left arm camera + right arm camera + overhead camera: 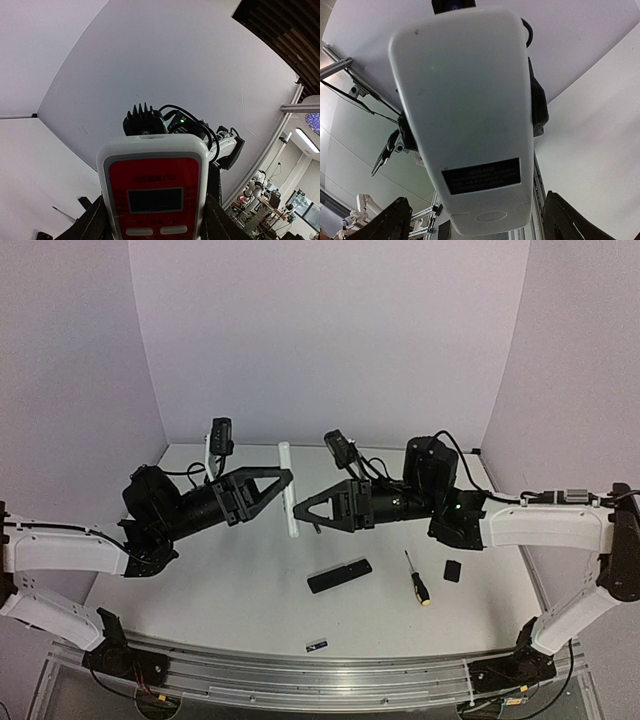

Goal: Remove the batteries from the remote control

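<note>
Left gripper (284, 480): pinching white remote (290, 516) midair; brace firmly.
Right gripper (302, 510): spread wide at remote's 3 o'clock, touching nothing; push back cover squarely.
Battery (317, 645): loose on table (230, 590), 6 o'clock; others likely inside.

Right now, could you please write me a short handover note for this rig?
Left gripper: shut on the white remote, held off the table.
Right gripper: open at the remote's back, not gripping.
On table: black remote, cover, screwdriver, one battery near the front edge.
Done: no battery out yet.
Left: white remote's back looks closed; open it, remove its batteries.
</note>
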### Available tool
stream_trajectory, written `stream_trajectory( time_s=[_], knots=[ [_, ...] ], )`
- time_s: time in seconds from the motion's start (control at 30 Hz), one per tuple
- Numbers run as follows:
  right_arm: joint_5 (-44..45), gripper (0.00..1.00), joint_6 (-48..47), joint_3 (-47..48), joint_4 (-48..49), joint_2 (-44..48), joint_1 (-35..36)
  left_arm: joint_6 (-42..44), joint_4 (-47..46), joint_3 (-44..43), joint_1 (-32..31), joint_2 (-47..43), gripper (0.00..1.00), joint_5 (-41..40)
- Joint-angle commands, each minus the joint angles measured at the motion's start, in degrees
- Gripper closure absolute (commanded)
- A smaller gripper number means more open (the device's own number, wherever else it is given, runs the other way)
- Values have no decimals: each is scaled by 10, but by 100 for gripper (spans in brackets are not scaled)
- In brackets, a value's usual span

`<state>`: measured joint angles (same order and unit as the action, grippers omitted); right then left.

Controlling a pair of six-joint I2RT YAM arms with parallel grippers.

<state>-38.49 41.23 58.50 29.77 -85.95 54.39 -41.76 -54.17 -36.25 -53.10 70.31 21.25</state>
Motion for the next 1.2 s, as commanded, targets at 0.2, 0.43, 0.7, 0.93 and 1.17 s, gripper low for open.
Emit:
stream_trajectory(
  time_s=[0.2, 0.43, 0.7, 0.93, 1.17],
  knots=[
    [-23, 40, -12, 49, 68, -36, 32, -2, -134, -5, -2, 23, 100, 56],
    [3, 74, -29, 31, 65, -25, 34, -2, -123, 6, -2, 21, 93, 51],
    [118, 91, -145, 28, -149, 14, 34, 25, 81, 11, -2, -56, 11, -13],
    [257, 96, -298, 83, -473, 22, 34, -25, 355, -13, -2, -134, 0, -131],
    [284, 97, -421, 115, -573, 10, 39, -49, 523, -105, -1, -60, 0, -67]
  ],
)
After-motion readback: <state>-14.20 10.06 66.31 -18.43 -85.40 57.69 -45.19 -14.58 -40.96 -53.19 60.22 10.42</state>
